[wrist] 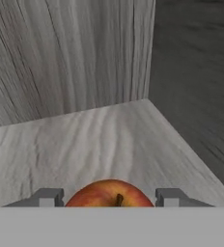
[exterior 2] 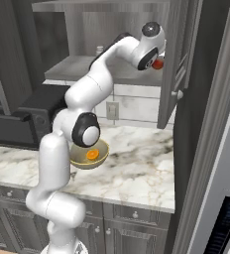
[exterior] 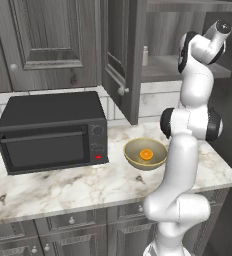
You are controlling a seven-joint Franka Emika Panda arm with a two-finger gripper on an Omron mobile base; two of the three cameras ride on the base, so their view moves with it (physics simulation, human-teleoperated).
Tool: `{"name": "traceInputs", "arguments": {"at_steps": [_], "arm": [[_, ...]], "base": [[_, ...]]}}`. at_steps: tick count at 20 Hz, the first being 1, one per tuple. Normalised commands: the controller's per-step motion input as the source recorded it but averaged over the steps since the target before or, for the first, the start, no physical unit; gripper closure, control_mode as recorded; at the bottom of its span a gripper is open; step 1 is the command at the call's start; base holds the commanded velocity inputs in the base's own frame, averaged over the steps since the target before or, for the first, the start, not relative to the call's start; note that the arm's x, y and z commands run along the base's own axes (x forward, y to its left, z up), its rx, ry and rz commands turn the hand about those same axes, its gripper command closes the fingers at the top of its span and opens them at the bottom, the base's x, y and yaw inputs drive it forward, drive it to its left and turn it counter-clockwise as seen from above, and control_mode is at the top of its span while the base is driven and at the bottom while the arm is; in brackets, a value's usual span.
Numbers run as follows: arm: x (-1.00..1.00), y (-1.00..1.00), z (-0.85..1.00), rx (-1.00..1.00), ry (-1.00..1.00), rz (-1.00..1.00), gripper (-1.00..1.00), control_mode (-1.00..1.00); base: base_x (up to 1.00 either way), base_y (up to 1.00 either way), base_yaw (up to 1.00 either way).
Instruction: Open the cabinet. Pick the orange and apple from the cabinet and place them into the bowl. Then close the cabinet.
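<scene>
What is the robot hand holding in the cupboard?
The apple sits between the jaws on the cabinet shelf, one tip by each side. Whether they grip it yet cannot be told.

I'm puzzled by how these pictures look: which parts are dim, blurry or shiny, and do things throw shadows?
Left base view: the bowl throws no visible shadow on the counter; the microwave has no glare. Right base view: the cabinet interior is dim; only a sliver of the apple shows. Hand view: the apple is sharp, the shelf grain soft, the right wall dark.
</scene>
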Motion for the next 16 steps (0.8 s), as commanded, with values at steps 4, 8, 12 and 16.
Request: {"name": "traceInputs", "arguments": {"at_steps": [4,8,12,16], "arm": [[-0.09,0.0,-0.13,0.0,-0.01,0.0,1.0,-1.0],[-0.56,0.04,-0.31,0.0,0.0,0.0,1.0,-1.0],[-0.89,0.19,-0.09,0.0,0.0,0.0,1.0,-1.0],[-1.0,0.54,-0.18,0.0,-0.06,0.0,1.0,-1.0]], "base": [[0.0,0.0,0.0],[0.0,0.0,0.0],[0.0,0.0,0.0],[0.0,0.0,0.0]]}}
